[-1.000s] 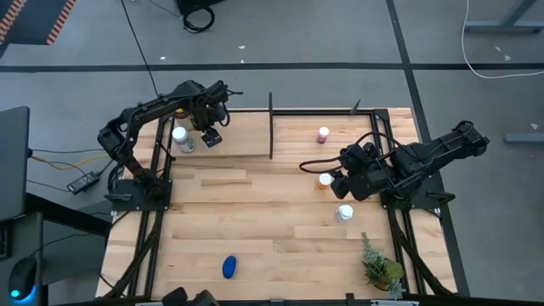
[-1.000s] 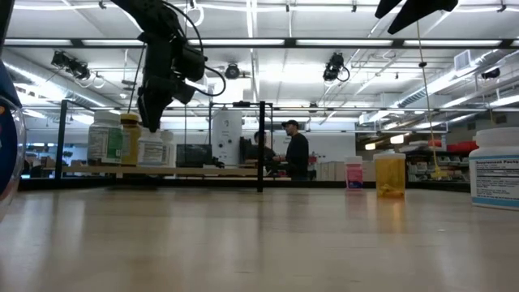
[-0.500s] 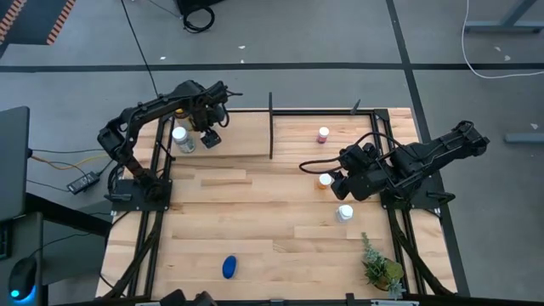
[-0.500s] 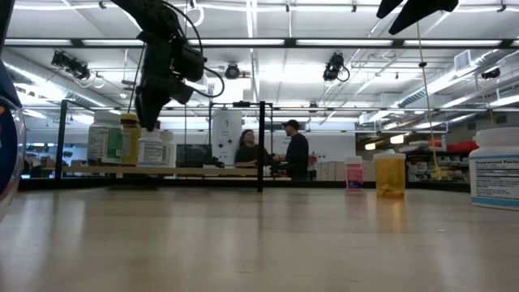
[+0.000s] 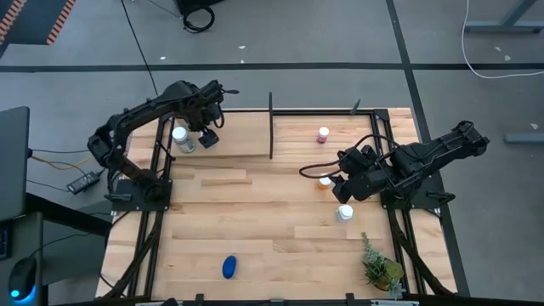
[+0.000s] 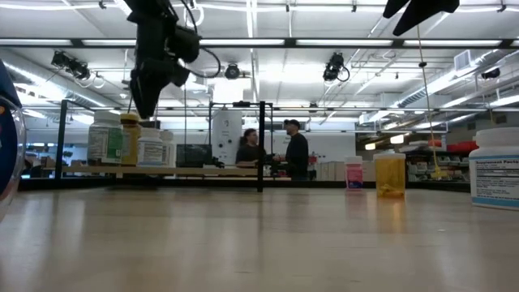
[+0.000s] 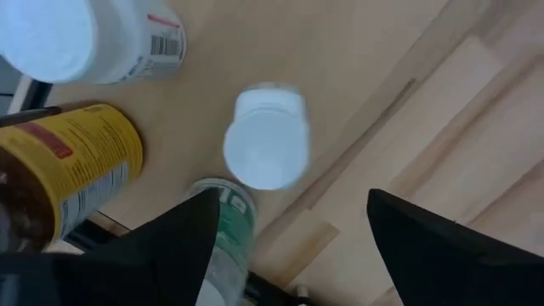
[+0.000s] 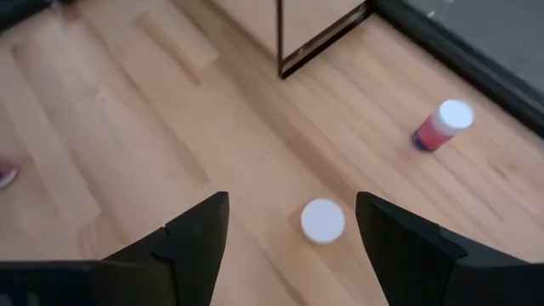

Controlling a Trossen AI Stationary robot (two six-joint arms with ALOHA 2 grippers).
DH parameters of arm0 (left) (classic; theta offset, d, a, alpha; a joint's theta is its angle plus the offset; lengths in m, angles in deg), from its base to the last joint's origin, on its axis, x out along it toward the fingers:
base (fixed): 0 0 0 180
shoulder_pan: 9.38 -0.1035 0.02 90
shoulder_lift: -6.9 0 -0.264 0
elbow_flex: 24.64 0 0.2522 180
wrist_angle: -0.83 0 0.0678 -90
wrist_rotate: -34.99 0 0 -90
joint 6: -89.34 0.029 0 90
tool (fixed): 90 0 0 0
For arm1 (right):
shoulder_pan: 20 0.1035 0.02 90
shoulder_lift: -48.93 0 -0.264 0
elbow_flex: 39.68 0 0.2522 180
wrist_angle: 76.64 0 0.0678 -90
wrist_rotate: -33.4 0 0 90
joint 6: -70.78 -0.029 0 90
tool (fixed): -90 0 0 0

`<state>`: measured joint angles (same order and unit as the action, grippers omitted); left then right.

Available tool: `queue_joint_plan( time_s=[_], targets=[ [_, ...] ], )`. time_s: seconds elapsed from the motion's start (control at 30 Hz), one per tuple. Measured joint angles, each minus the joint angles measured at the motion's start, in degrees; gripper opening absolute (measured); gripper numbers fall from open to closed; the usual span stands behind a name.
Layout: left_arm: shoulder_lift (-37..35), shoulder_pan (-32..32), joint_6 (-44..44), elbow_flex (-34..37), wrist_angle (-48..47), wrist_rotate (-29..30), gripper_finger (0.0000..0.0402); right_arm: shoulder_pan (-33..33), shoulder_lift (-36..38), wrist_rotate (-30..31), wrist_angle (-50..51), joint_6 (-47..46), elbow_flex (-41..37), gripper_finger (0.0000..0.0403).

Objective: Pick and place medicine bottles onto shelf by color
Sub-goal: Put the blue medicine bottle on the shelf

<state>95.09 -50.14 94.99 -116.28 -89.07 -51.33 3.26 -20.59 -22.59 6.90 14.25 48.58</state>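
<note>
The plank counter carries a black-railed shelf along its far edge, split by an upright divider.

The left tool hangs above the shelf's left bay, fingers spread and holding nothing. Its wrist view looks down on a cluster of medicine bottles: a small white-capped bottle standing free directly below, a larger white one with a barcode on its label, an amber bottle with a yellow label whose print is too blurred to read, and a green-labelled one.

The right tool hovers over the counter near the right bay, fingers apart and empty, above a white-capped bottle. A pink bottle stands in the right bay. Another white bottle and a blue bottle lie nearer the front.
</note>
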Motion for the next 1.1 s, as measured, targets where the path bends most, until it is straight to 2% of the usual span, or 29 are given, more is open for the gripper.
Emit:
queue_joint_plan(
  time_s=[0.23, 0.4, 0.7, 0.93, 1.1],
  targets=[
    [-3.89, 8.84, -9.01, -6.55, -2.79, -1.15, 0.0307, -0.21, 0.00, -1.34, 0.41, 4.21, 0.00, 0.0264],
    [-4.30, 21.79, -19.34, -12.37, -6.17, -1.47, 0.0307, -0.26, 0.00, -4.08, 0.35, 5.74, 0.00, 0.0264],
    [-4.23, 44.85, -54.01, -16.72, -8.81, -1.40, 0.0306, -0.24, 0.00, -5.82, 0.19, 3.61, 0.00, 0.0264],
    [-0.67, 58.60, -73.38, -16.36, -9.49, -1.75, 0.0293, -0.24, 0.00, -6.49, 0.16, 4.55, 0.02, 0.0264],
    [3.16, 66.25, -86.22, -16.36, -2.98, -4.69, 0.0293, -0.24, 0.00, -8.46, 0.16, 7.29, 0.02, 0.0264]
  ],
)
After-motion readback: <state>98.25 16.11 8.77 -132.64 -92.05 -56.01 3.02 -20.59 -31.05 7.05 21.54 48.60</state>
